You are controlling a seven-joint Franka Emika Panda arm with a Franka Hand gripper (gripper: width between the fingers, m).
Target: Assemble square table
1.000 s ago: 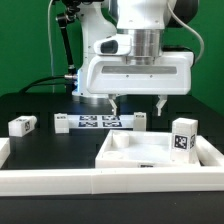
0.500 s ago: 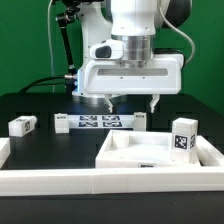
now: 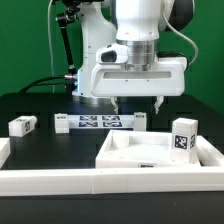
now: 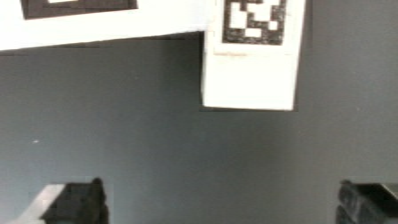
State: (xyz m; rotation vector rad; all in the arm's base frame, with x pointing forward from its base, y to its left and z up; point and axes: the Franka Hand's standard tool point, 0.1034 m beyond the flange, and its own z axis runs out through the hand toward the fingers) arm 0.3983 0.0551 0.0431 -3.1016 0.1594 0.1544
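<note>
The white square tabletop (image 3: 150,152) lies rim-up at the front of the exterior view's right. An upright tagged leg (image 3: 183,135) stands at its right edge. Two legs (image 3: 21,125) (image 3: 60,123) lie to the left, and another leg (image 3: 140,120) lies just right of the marker board (image 3: 100,122). My gripper (image 3: 137,104) hangs open above the table behind the tabletop, holding nothing. In the wrist view a tagged leg (image 4: 249,58) lies on the dark surface ahead of my gripper (image 4: 222,205), whose fingertips (image 4: 71,203) are apart from it.
The long white U-shaped border wall (image 3: 90,180) runs along the front and up the exterior view's left and right. The marker board's corner (image 4: 107,22) shows in the wrist view beside the leg. A black cable (image 3: 45,85) lies behind on the left.
The hand has shifted slightly toward the exterior view's right after a small drift left. Its jaws stay open and no part has moved.
</note>
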